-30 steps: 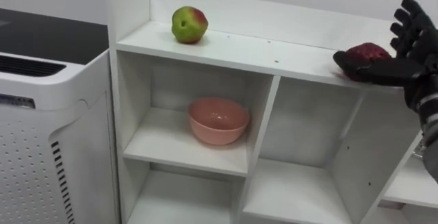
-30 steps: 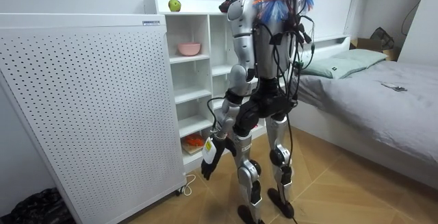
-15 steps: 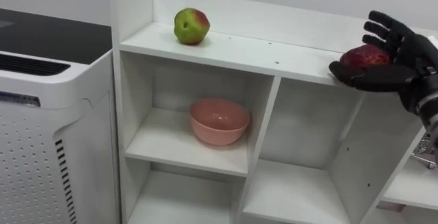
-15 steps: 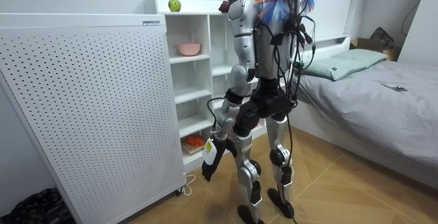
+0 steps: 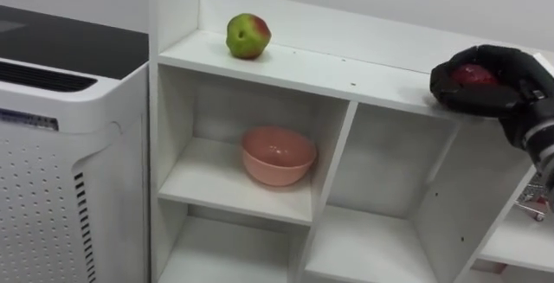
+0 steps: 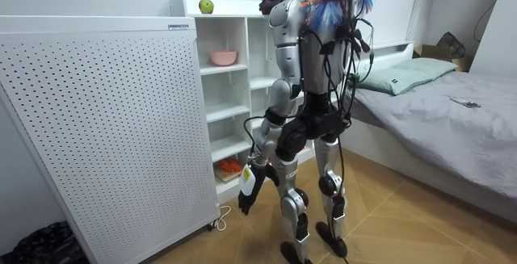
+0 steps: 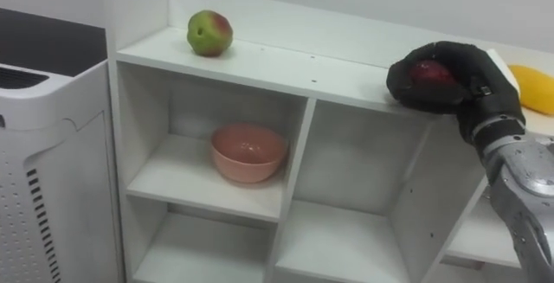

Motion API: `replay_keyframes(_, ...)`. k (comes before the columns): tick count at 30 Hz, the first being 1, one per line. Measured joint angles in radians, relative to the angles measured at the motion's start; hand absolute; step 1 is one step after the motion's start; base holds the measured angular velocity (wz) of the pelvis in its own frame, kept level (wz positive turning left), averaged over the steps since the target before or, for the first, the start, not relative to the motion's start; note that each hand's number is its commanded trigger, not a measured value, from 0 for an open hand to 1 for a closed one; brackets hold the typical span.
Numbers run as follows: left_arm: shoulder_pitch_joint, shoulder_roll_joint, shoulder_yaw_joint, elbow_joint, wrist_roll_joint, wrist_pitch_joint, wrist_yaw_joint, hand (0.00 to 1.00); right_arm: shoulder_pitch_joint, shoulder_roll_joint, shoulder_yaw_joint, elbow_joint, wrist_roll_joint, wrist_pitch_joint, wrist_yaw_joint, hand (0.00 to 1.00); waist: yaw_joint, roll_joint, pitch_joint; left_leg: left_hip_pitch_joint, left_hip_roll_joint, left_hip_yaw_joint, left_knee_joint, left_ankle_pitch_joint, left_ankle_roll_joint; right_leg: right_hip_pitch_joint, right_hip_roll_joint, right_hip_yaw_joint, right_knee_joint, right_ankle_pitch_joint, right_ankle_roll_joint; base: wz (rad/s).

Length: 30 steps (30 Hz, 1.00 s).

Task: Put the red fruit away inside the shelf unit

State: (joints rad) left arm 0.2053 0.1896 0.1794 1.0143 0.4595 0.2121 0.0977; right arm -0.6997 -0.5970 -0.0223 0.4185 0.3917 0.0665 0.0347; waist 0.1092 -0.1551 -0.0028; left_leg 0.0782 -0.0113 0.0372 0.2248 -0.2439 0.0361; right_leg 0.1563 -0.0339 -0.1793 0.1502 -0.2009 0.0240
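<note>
At the far left a white appliance (image 5: 61, 170) with a perforated side is standing against the white closet (image 5: 173, 23). On the closet's top board, near its left end, a green-and-red apple (image 5: 248, 35) is sitting by itself. In the compartment just below it, a pink bowl (image 5: 278, 154) is resting on the shelf, mouth up, close to the vertical divider. Further right, the right hand (image 5: 495, 88) is reaching in over the top board, its dark fingers curling round a red fruit (image 5: 473, 74) so that only a patch of red is showing between them. The hand is lying low on the board, above the compartment right of the divider; whether the fruit itself is touching the board I cannot tell. Just beyond the hand, at the right edge, a yellow fruit (image 7: 535, 88) is lying on the same top board.

In the room view the robot is standing upright facing the closet, with a bed (image 6: 452, 111) to its right. The left hand (image 6: 247, 185) is hanging down by the thigh; it is open.
</note>
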Motion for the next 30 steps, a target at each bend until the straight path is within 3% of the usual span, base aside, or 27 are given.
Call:
replay_keyframes(7,0.004,0.002,-0.018,0.0,0.001,-0.004,0.009,0.0,0.012,0.0,0.0,-0.049,0.032,0.002,0.013,1.0,-0.011,0.007,-0.0013,0.003,-0.002,-0.005,0.001,0.0,0.0,0.004,0.0,0.015,0.0,0.0,0.0,0.01)
replay_keyframes(9,0.003,0.002,-0.027,0.0,0.002,-0.006,0.01,0.0,0.022,0.001,0.002,-0.1,0.048,0.01,0.031,1.0,-0.027,0.014,0.0031,0.001,-0.001,-0.01,0.001,0.0,0.0,0.004,0.001,0.014,0.0,0.0,0.0,0.04)
replay_keyframes(13,0.002,-0.002,-0.03,0.001,0.003,-0.008,0.009,0.0,0.111,0.013,-0.005,-0.26,0.066,0.019,0.032,1.0,-0.024,0.03,-0.0026,0.005,-0.001,0.001,-0.001,0.0,0.0,0.005,0.001,0.009,0.0,0.0,0.0,-0.02)
replay_keyframes(17,-0.019,0.002,-0.048,0.001,0.002,-0.03,0.023,0.0,0.186,0.023,0.007,-0.391,0.141,0.019,0.036,1.0,-0.022,0.042,-0.0017,0.002,-0.001,0.005,-0.005,0.0,0.0,0.0,0.002,0.015,0.0,0.0,0.0,-0.04)
replay_keyframes(20,-0.014,0.004,-0.066,0.002,0.001,-0.049,0.031,0.0,0.234,0.05,0.051,-0.477,0.195,0.019,0.056,1.0,-0.017,0.044,-0.0007,0.002,0.004,0.017,-0.005,0.0,0.0,-0.006,0.002,0.025,0.0,0.0,0.0,-0.12)
replay_keyframes(25,-0.018,0.01,-0.123,0.033,-0.001,-0.063,0.031,0.0,0.266,0.128,0.126,-0.511,0.252,0.019,0.121,1.0,-0.013,0.048,0.0024,-0.006,0.004,0.032,-0.004,0.0,0.0,-0.019,0.001,0.04,0.001,0.0,-0.001,-0.09)
replay_keyframes(30,-0.028,0.013,-0.163,0.072,-0.037,-0.066,0.048,0.0,0.338,0.195,0.196,-0.502,0.294,0.02,0.168,1.0,0.017,0.054,0.004,-0.049,0.005,0.035,0.012,0.0,0.0,-0.056,0.001,0.042,0.003,0.003,-0.004,-0.03)
